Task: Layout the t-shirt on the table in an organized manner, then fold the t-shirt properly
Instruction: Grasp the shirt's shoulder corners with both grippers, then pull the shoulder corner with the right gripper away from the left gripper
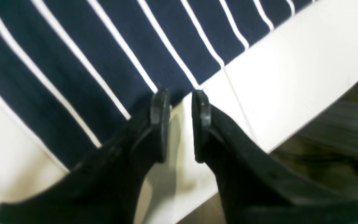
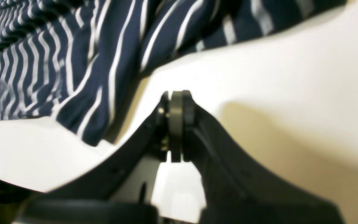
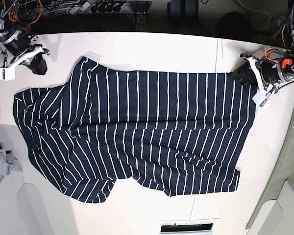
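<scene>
Left gripper (image 1: 180,101) parted, a clear gap between its 2 black fingers (image 1: 160,109), tips angled downward. Right gripper (image 2: 176,102) pressed fully closed, fingers (image 2: 176,124) flush together with nothing between them. Both arms low, at opposite far corners in the base view.

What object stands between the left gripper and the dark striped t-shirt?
Nothing visible does. The left gripper hangs with jaws apart right at the hem of the dark navy white-striped fabric t-shirt on the white table.
</scene>
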`<state>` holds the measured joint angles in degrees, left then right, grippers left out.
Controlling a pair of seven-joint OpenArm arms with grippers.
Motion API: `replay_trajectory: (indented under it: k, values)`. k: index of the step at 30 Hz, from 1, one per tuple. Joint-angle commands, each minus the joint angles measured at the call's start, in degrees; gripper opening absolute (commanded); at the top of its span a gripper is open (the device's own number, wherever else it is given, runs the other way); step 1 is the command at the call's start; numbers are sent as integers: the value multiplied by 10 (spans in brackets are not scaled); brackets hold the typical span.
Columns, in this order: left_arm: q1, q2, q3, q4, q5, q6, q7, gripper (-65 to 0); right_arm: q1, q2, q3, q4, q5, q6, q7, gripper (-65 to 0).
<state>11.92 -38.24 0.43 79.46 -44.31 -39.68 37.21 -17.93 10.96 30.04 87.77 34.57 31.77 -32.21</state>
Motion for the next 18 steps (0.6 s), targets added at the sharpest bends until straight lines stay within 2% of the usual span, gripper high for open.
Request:
replay_trajectory:
  k: [1, 3, 5, 7, 13, 18]
  values:
    - [7, -5, -22, 16, -10, -3, -9, -440, 8, 0, 3, 10, 15, 6, 10, -647]
    - [28, 6, -49, 33, -13, -3, -9, -400, 12, -12, 3, 10, 15, 6, 10, -543]
    - [45, 11, -63, 47, -17, -3, -9, -393, 20, -24, 1, 11, 15, 7, 2, -424]
    - [53, 11, -65, 54, -18, -3, -9, -393, 33, -34, -3, 11, 14, 6, -20, -364]
    - [60, 11, -65, 54, -17, -3, -9, -394, 56, -68, -14, 11, 0, 5, -23, -359]
    - [60, 11, -65, 54, -17, -3, -10, -394, 70, -91, -15, 10, -22, -8, -16, -360]
